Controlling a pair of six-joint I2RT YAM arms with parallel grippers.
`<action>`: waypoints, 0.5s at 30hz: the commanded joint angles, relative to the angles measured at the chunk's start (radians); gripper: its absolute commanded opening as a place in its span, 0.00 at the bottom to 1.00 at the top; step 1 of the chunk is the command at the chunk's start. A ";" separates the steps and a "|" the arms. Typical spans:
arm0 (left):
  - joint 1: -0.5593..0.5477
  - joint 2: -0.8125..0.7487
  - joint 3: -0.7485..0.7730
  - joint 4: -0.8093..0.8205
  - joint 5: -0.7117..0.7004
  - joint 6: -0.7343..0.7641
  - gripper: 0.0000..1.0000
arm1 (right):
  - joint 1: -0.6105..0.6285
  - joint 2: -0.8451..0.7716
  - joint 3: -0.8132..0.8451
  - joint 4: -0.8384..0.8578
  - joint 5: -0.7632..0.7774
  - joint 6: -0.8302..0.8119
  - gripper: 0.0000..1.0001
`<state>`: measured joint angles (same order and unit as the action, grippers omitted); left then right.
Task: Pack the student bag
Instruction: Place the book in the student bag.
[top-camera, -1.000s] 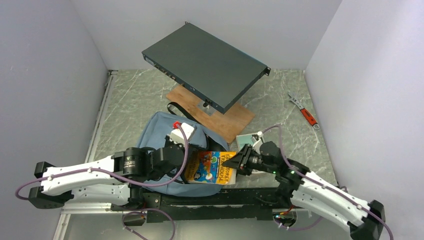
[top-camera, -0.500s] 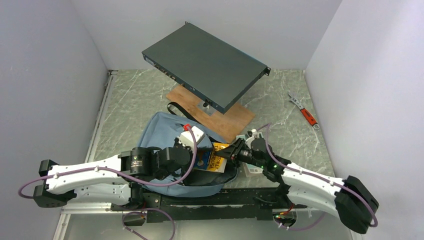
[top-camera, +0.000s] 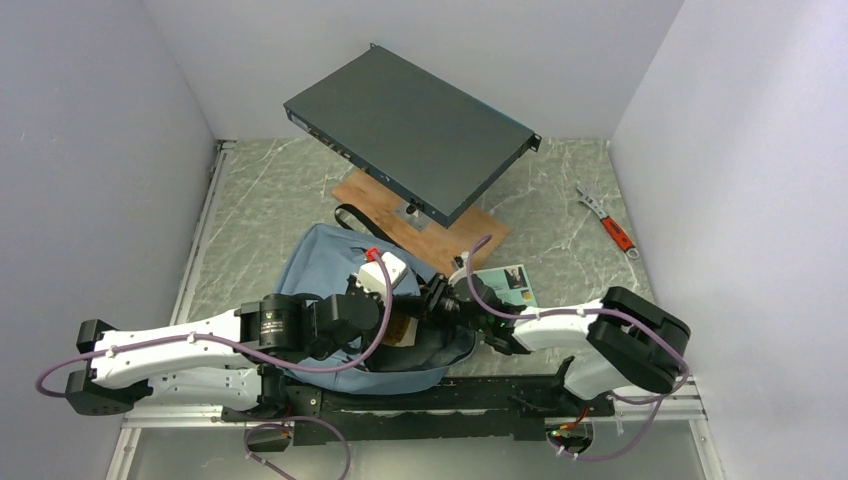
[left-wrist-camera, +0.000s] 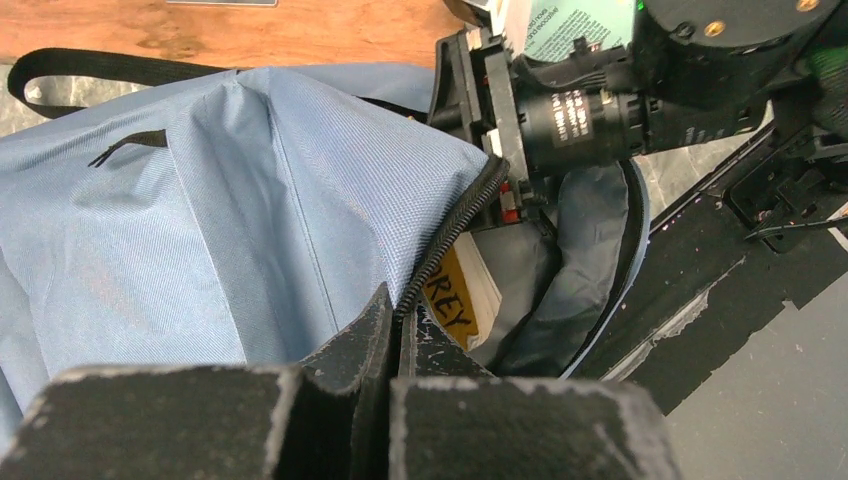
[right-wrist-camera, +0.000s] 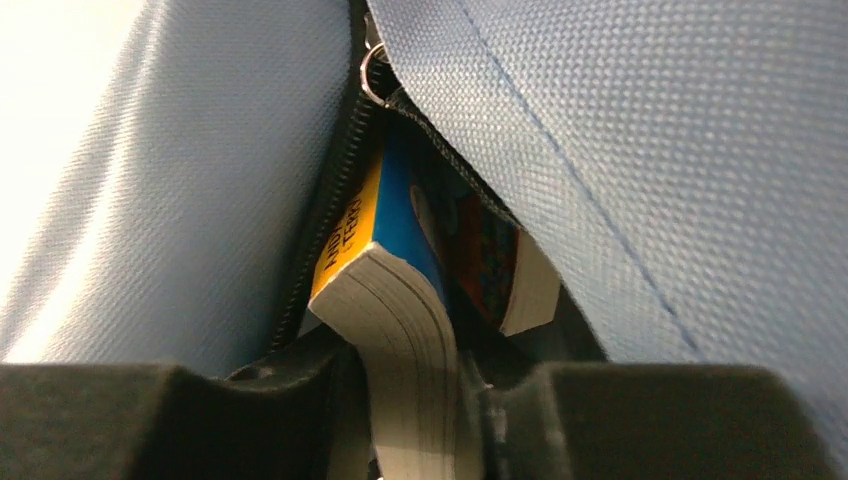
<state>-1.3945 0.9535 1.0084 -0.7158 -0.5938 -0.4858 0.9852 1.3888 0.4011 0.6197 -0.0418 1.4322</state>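
Note:
The light blue-grey student bag (top-camera: 320, 262) lies at the near middle of the table, its opening facing right. My left gripper (left-wrist-camera: 404, 322) is shut on the bag's zipper edge (left-wrist-camera: 455, 235) and holds the flap up. My right gripper (right-wrist-camera: 415, 375) is opening around a yellow-and-blue paperback book (right-wrist-camera: 385, 270) inside the opening, under the blue flap (right-wrist-camera: 640, 150). The book's yellow spine (left-wrist-camera: 450, 300) shows inside the bag in the left wrist view. In the top view the right gripper (top-camera: 437, 300) is at the bag's mouth and the book is mostly hidden.
A dark flat metal box (top-camera: 410, 130) stands tilted on a wooden board (top-camera: 455, 235) behind the bag. A teal book (top-camera: 505, 285) lies right of the bag. A red-handled wrench (top-camera: 608, 222) lies at the far right. The black base rail (top-camera: 420, 400) runs along the near edge.
My right gripper has carried the book leftward from beside the bag into its opening, so the cover is now hidden. My left gripper shifted a little with the flap, then held still.

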 joint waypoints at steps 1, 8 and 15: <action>0.002 -0.020 0.026 0.027 -0.025 -0.007 0.00 | 0.004 0.043 0.032 0.099 0.024 -0.068 0.50; 0.002 -0.027 0.013 0.021 -0.027 -0.020 0.00 | -0.002 -0.039 0.068 -0.277 -0.060 -0.217 0.90; 0.002 -0.012 0.015 0.027 -0.021 0.004 0.00 | 0.015 -0.170 -0.029 -0.301 -0.123 -0.230 0.78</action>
<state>-1.3945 0.9520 1.0080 -0.7231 -0.5995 -0.4908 0.9897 1.3041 0.4145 0.3653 -0.1268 1.2366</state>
